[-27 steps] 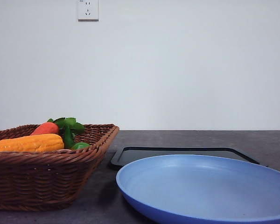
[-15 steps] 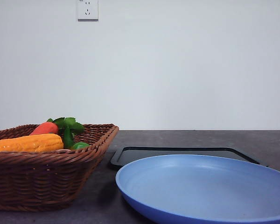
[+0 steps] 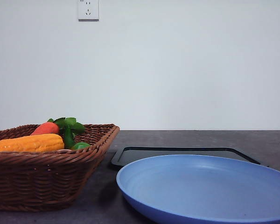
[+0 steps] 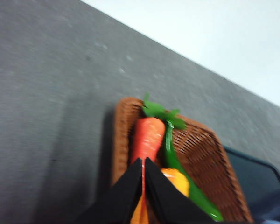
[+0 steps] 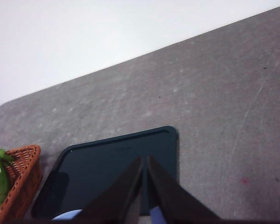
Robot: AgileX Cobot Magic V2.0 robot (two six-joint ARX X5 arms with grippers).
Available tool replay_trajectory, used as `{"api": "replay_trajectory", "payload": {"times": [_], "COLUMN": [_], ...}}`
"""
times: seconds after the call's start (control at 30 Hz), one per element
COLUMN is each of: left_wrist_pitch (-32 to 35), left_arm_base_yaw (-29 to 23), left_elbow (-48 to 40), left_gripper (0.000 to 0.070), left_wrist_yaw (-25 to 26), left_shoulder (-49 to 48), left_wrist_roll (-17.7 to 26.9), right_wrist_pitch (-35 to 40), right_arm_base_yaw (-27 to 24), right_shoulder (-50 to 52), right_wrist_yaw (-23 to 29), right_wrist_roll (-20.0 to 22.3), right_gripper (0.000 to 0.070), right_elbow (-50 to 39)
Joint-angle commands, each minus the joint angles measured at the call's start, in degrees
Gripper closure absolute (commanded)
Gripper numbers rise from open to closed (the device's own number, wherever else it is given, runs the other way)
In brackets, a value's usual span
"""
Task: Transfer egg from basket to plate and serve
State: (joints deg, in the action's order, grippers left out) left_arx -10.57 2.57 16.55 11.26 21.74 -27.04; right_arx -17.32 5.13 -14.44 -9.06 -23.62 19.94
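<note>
The brown wicker basket (image 3: 37, 186) stands at the front left of the table; its contents hide the egg. The light blue plate (image 3: 200, 191) lies to its right, close to the camera, with nothing on it. In the left wrist view my left gripper (image 4: 143, 161) hangs shut above the basket (image 4: 200, 154), its tips over a carrot (image 4: 148, 137). My right gripper (image 5: 144, 158) is shut as well and hovers over the black tray (image 5: 112, 168), with a corner of the basket (image 5: 23, 172) off to one side.
In the basket lie a red-orange carrot (image 3: 45, 128) with green leaves, a long yellow-orange vegetable (image 3: 28, 143) and a green pepper (image 3: 79, 145). A flat black tray (image 3: 177, 151) lies behind the plate. Bare grey table stretches beyond it to the white wall.
</note>
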Motion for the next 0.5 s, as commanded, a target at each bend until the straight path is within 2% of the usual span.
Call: {"api": "replay_trajectory", "payload": {"times": [0.0, 0.2, 0.37, 0.47], "left_wrist_pitch": [0.44, -5.19, -13.25, -17.04], "left_arm_base_yaw": [0.42, 3.53, 7.5, 9.95], "left_elbow": [3.09, 13.22, 20.62, 23.1], "left_gripper": [0.07, 0.07, 0.07, 0.07], "left_wrist_yaw": [2.37, 10.54, 21.15, 23.02], "left_shoulder": [3.45, 16.22, 25.89, 30.19], "left_wrist_roll": [3.58, 10.52, 18.76, 20.39], "right_wrist_pitch": [-1.06, -8.67, -16.47, -20.58], "right_arm_base_yaw": [-0.07, -0.07, -0.04, -0.04], "right_shoulder": [-2.22, -11.56, -19.46, -23.3], "right_wrist_yaw": [-0.18, -3.29, -7.74, -10.43], "right_wrist_roll": [2.02, 6.69, 9.92, 10.98], "right_gripper": [0.07, 0.07, 0.07, 0.07], "right_elbow": [2.64, 10.94, 15.82, 16.8]}}
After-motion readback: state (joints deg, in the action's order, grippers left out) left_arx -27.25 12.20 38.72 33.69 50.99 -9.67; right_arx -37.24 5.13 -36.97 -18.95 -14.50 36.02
